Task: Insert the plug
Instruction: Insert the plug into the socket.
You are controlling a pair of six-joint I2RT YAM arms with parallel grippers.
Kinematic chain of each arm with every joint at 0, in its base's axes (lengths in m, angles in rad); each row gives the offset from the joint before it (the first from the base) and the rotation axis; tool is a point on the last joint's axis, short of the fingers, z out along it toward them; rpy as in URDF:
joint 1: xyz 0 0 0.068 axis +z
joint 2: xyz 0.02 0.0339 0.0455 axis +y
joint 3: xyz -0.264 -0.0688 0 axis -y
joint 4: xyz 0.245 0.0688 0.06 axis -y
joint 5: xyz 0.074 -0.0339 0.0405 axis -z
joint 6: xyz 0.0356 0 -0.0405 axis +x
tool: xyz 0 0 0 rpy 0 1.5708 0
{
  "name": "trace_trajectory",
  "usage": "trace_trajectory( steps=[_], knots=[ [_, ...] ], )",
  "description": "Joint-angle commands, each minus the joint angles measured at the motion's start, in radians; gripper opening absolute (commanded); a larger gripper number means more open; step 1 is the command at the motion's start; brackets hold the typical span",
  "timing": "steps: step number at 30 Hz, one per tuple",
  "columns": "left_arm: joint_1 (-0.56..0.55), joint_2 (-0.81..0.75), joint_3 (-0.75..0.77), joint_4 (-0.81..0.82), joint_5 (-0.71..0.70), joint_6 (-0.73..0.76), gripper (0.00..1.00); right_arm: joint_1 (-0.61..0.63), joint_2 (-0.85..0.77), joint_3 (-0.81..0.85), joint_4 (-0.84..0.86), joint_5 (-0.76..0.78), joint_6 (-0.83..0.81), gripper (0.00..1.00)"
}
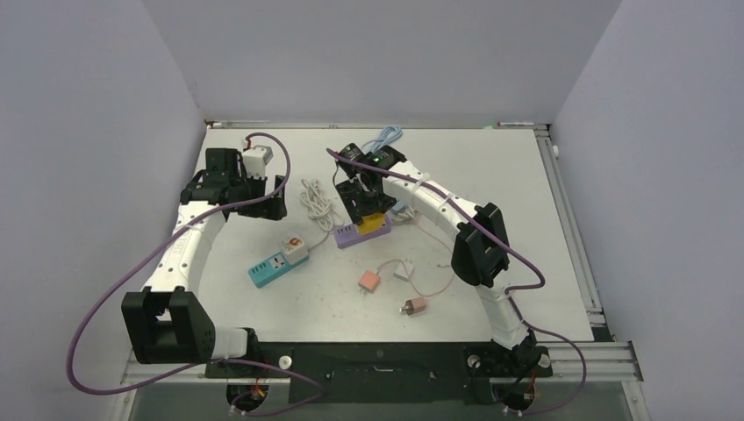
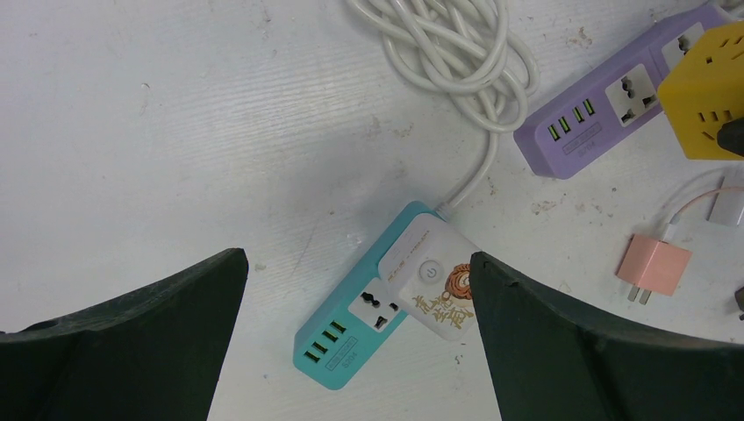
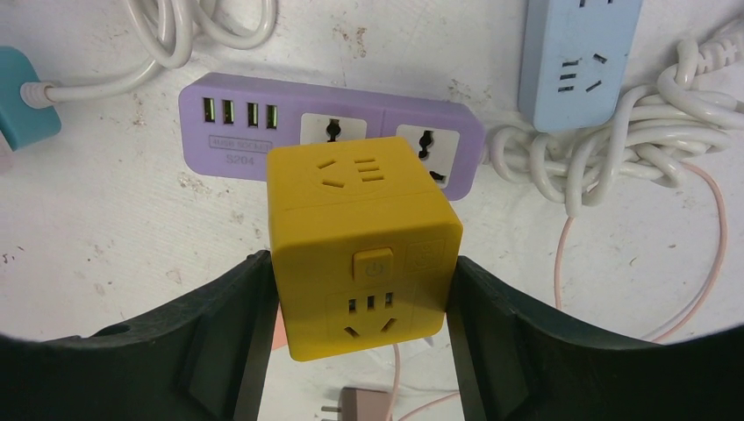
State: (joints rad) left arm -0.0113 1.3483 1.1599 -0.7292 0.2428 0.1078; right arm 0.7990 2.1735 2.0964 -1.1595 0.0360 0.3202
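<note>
Gripping the yellow cube plug in my right hand, I hold it at the purple power strip, middle of the table; my left hand hangs open over the teal strip.

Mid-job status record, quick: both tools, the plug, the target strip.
right tool: shut on yellow cube adapter
yellow cube adapter: over purple power strip, near its sockets
seated: no, held above the strip
left tool: open, empty, above teal power strip
teal power strip: white adapter already plugged in
</note>
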Motion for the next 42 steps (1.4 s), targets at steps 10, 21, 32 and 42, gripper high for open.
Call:
trace_trajectory(
  steps=[10, 21, 32, 42],
  knots=[
    [0.005, -0.032, -0.009, 0.060, 0.015, 0.001, 0.96, 0.004, 0.035, 0.016, -0.004, -0.010, 0.017, 0.05],
    [0.006, -0.034, -0.015, 0.066, 0.006, 0.009, 0.96, 0.005, 0.055, 0.035, -0.004, -0.009, 0.019, 0.05],
    [0.007, -0.040, -0.025, 0.073, 0.009, 0.010, 0.96, 0.011, 0.087, 0.081, -0.026, 0.014, 0.018, 0.05],
    [0.006, -0.040, -0.032, 0.080, 0.012, 0.009, 0.96, 0.024, 0.128, 0.119, -0.063, 0.063, 0.014, 0.05]
  ],
)
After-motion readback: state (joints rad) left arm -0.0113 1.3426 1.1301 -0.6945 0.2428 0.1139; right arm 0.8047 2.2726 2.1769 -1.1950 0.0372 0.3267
